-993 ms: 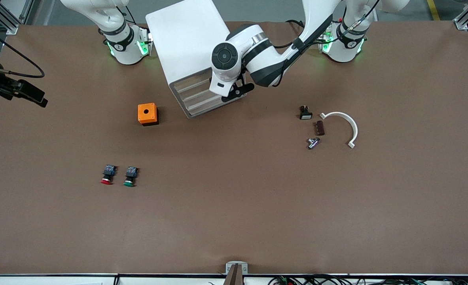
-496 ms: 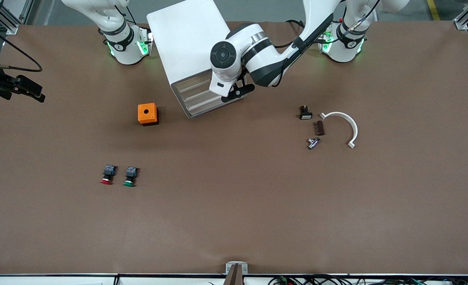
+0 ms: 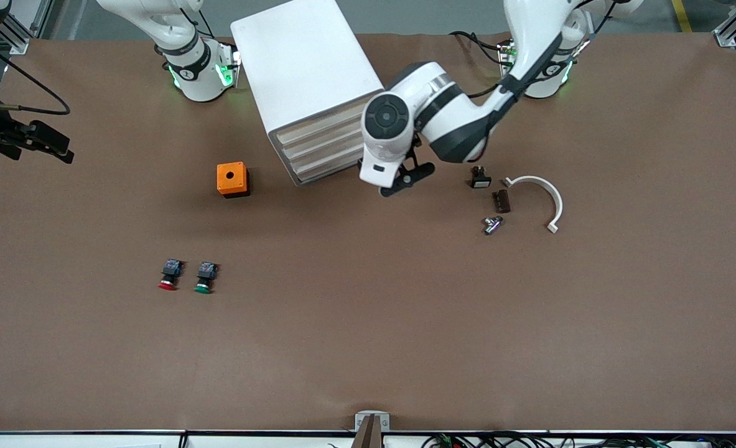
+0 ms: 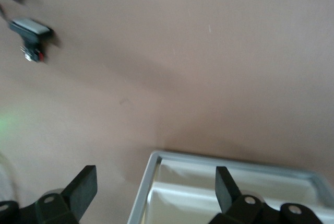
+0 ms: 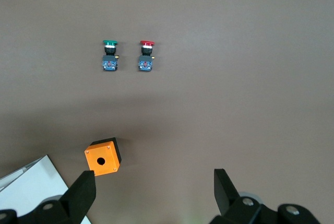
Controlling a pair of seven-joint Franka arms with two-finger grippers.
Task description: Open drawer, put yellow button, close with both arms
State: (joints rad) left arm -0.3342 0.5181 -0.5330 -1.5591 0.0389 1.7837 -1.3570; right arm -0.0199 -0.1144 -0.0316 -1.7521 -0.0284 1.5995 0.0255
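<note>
On my tabletop (image 3: 368,323) I saw an orange box (image 3: 232,179), with a red button (image 3: 168,274) beside a green button (image 3: 204,277) nearer the camera.

Robotics lab bench: brown-covered table (image 3: 368,348), two white arm bases (image 3: 200,68) with green status lights bolted on, aluminium framing (image 3: 731,28) at corners, loose cabling (image 3: 517,440) along the near edge.

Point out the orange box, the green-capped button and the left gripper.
orange box (image 3: 231,178): front view, its top face.
green-capped button (image 3: 204,287): front view, its cap.
left gripper (image 4: 156,187): left wrist view, midway between its fingertips.
</note>
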